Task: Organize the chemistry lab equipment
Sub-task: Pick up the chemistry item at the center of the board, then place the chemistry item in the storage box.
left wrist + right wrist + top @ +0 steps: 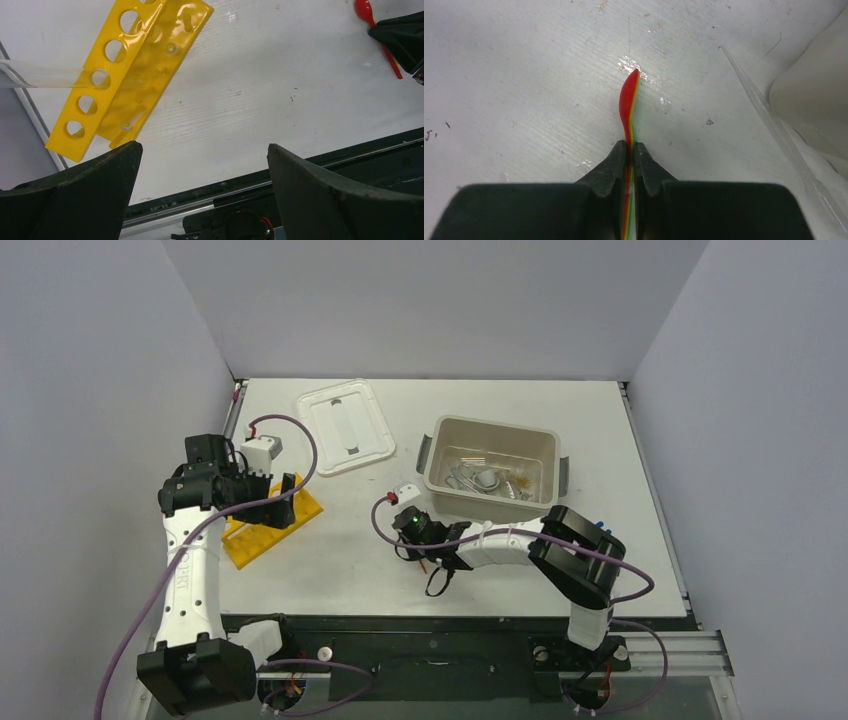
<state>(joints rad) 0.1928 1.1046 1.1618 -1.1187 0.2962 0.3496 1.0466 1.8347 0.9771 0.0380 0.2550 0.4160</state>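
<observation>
The yellow holed tube rack (272, 523) lies at the table's left, and in the left wrist view (130, 70) a clear test tube (45, 77) sticks through one hole. My left gripper (283, 503) hovers by the rack, open and empty (202, 147). My right gripper (432, 565) is near the table's front middle, low over the surface. It is shut (630, 147) on a stack of coloured spatulas (629, 105), red, yellow and green. The red tip points away from the fingers. The red spatula also shows in the left wrist view (372, 25).
The beige tub (440, 455) stands at the back right of centre with metal tongs and glassware (487, 478) inside. The white lid with grey handle (345, 425) lies at the back. A thin clear tube (774, 125) lies on the table beside the tub's wall (819, 85).
</observation>
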